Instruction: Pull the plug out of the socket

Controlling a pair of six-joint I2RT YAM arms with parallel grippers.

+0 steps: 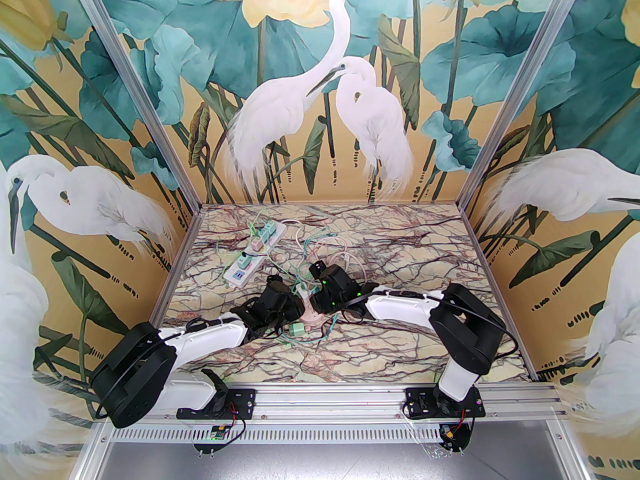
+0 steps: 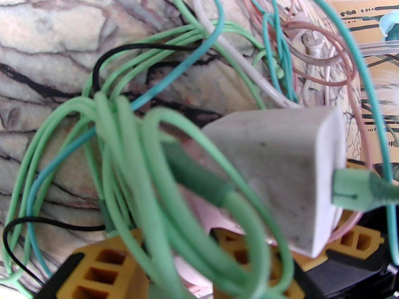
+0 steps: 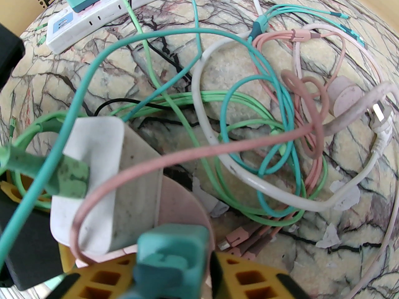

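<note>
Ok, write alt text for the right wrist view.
A teal plug sits between the fingers of the right gripper, atop a round pink socket beside a white adapter. Beyond, teal, green, pink and white cables tangle across the marble table, with a white power strip at top left.

No text, brand, no. or sign can be read in any view. A blue label [image 1: 240,274] is seen on the near end of the white power strip [image 1: 251,263], far left on the tabletop, but its print is too small to be made out. The same blue label [image 3: 64,22] is caught in the right wrist view on the power strip [image 3: 103,8], blurred & illegible.
</note>
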